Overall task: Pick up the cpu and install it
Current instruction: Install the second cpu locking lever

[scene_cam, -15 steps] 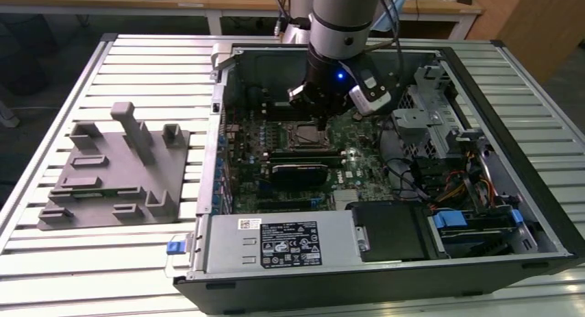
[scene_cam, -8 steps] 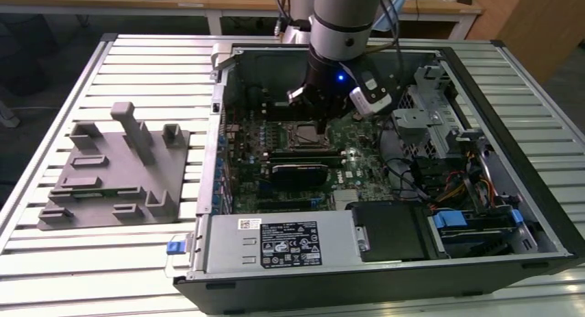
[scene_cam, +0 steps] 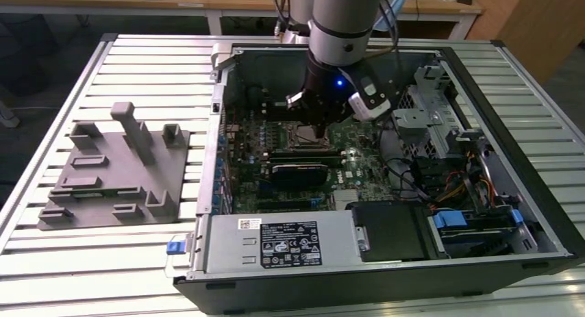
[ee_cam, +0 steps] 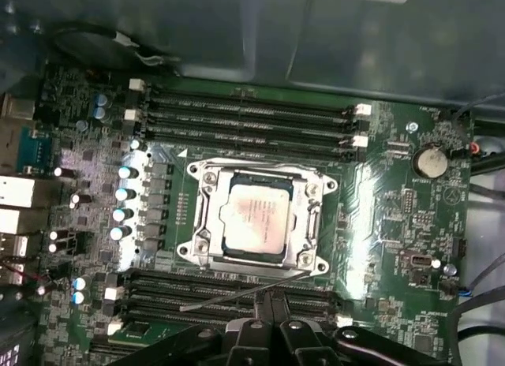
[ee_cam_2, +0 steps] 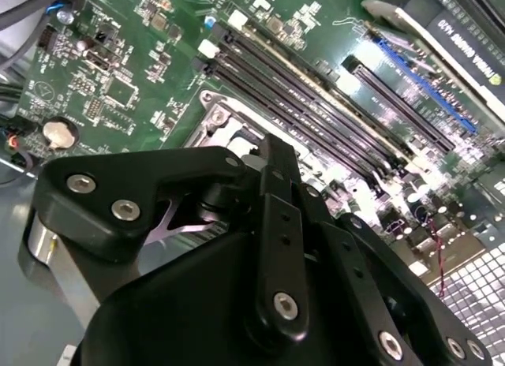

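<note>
Sitting flat in the silver metal socket frame [ee_cam: 254, 214] at the centre of the first wrist view, the small silvery-beige square cpu [ee_cam: 256, 216] lies just beyond the black gripper [ee_cam: 271, 312], whose fingers are together, holding nothing.

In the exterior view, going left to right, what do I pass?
Grey tray → case wall → motherboard → gripper over the socket → drive cage → case's right wall.
</note>
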`<state>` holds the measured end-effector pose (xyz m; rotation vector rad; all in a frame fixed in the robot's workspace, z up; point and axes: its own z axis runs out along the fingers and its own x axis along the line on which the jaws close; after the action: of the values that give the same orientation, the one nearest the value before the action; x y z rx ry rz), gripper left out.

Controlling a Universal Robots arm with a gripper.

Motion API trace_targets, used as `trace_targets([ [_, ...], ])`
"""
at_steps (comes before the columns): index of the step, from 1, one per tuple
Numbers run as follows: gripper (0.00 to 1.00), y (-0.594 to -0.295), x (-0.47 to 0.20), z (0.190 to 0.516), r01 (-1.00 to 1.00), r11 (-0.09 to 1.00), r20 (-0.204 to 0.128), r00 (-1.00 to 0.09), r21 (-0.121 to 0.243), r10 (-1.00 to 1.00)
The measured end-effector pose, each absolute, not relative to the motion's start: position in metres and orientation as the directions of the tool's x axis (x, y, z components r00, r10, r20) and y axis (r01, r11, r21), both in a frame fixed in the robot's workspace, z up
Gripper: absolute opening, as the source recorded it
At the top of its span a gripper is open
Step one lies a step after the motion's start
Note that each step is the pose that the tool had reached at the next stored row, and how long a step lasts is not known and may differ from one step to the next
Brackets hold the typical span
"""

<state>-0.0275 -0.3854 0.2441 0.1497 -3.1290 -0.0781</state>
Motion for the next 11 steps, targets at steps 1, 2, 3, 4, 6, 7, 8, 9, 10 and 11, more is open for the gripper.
trace_targets([
  [1,0.11,-0.386,-0.030,0.244,-0.095,0.994,0.006,-0.995,0.050,-0.096],
  [2,0.11,-0.386,-0.032,0.244,-0.095,0.994,0.006,-0.995,0.051,-0.096],
  [3,0.11,-0.386,-0.035,0.243,-0.095,0.994,0.005,-0.995,0.051,-0.096],
  [4,0.11,-0.386,-0.037,0.243,-0.095,0.994,0.005,-0.995,0.052,-0.096],
  [6,0.11,-0.387,-0.041,0.243,-0.095,0.994,0.005,-0.995,0.053,-0.096],
  [7,0.11,-0.387,-0.042,0.243,-0.096,0.994,0.005,-0.995,0.053,-0.096],
  [8,0.11,-0.387,-0.043,0.242,-0.095,0.994,0.005,-0.995,0.053,-0.096],
  [9,0.11,-0.387,-0.044,0.242,-0.095,0.994,0.005,-0.995,0.054,-0.096],
  [10,0.11,-0.387,-0.045,0.241,-0.095,0.994,0.005,-0.995,0.053,-0.096],
  [11,0.11,-0.387,-0.045,0.240,-0.095,0.994,0.005,-0.995,0.053,-0.096],
])
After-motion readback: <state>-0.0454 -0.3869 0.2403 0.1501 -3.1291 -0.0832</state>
